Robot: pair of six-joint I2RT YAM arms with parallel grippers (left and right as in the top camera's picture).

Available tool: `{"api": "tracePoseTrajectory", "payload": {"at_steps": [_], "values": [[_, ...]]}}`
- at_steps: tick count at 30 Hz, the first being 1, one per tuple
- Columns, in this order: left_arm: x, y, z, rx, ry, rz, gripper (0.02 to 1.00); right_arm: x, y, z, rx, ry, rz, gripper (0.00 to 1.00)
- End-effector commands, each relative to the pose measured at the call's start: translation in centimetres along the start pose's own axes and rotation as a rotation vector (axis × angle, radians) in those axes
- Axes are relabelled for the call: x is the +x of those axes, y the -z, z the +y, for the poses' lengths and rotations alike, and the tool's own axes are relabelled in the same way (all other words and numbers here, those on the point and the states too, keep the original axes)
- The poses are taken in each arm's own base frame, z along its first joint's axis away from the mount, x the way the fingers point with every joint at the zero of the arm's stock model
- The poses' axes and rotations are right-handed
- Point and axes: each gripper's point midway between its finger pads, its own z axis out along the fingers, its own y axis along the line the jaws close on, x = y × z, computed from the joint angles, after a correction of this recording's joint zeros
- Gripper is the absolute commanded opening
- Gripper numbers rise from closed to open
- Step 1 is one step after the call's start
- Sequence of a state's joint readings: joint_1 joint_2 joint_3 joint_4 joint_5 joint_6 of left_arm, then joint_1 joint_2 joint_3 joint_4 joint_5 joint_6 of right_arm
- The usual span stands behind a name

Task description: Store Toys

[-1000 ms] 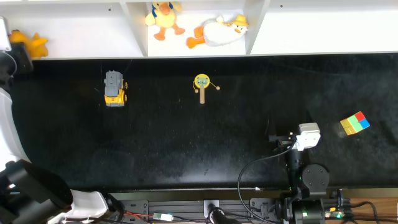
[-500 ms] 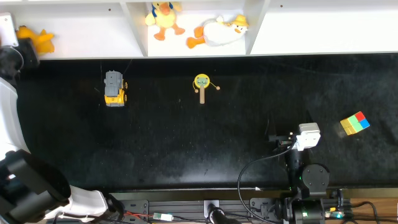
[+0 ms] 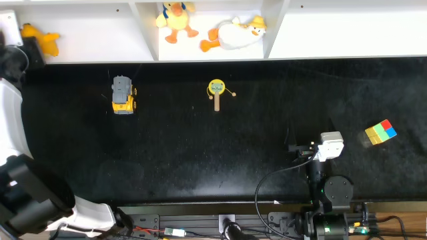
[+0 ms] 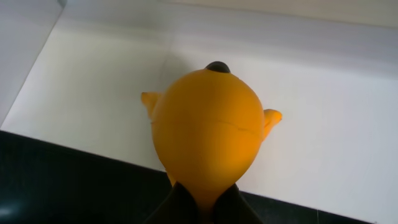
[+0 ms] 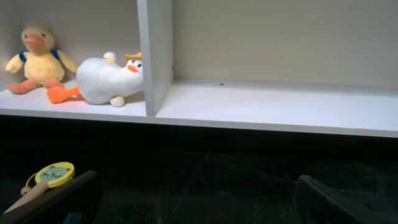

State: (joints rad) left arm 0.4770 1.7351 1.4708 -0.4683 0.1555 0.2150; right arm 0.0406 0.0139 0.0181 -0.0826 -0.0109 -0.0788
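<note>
An orange rubber toy point(image 4: 208, 140) hangs over the front of the white shelf's left compartment point(image 4: 87, 99), with my left gripper point(image 4: 202, 205) shut on its lower end. From above, that orange toy point(image 3: 38, 39) and the left gripper point(image 3: 29, 55) sit at the far left of the shelf. A yellow-grey toy truck point(image 3: 123, 95), a yellow rattle point(image 3: 217, 90) and a coloured cube point(image 3: 381, 132) lie on the black mat. My right gripper point(image 3: 300, 149) is held up near its base; its fingers point(image 5: 59, 196) stand open with nothing between them.
A yellow plush duck point(image 3: 175, 17) and a white plush duck point(image 3: 233, 33) lie in the middle compartment, also seen as yellow duck point(image 5: 34, 59) and white duck point(image 5: 109, 81). A divider point(image 5: 155, 56) separates them from the right compartment point(image 5: 280, 106). The rattle point(image 5: 53, 175) lies left of the right gripper.
The left gripper has carried the orange toy a little farther toward and into the left shelf compartment. The right arm has kept still.
</note>
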Motion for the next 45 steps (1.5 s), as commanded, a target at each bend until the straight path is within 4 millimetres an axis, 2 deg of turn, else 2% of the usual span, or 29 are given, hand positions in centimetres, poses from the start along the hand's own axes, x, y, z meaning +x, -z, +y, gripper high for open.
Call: {"api": "tracePoseTrajectory", "payload": {"at_steps": [1,10,45], "values": [[0.0,-1.2,-0.8,0.016,0.004,0.012,0.053,0.3,0.0,-0.1,0.008,-0.001,-0.001,0.996],[-0.8,-1.3,-0.5,0.006,-0.001,-0.022,0.069,0.3,0.0,-0.1,0.008,-0.001,-0.001,0.993],[-1.4,-1.7,-0.4,0.001,-0.005,-0.048,0.145,0.3,0.0,-0.1,0.008,-0.001,-0.001,0.996]]}}
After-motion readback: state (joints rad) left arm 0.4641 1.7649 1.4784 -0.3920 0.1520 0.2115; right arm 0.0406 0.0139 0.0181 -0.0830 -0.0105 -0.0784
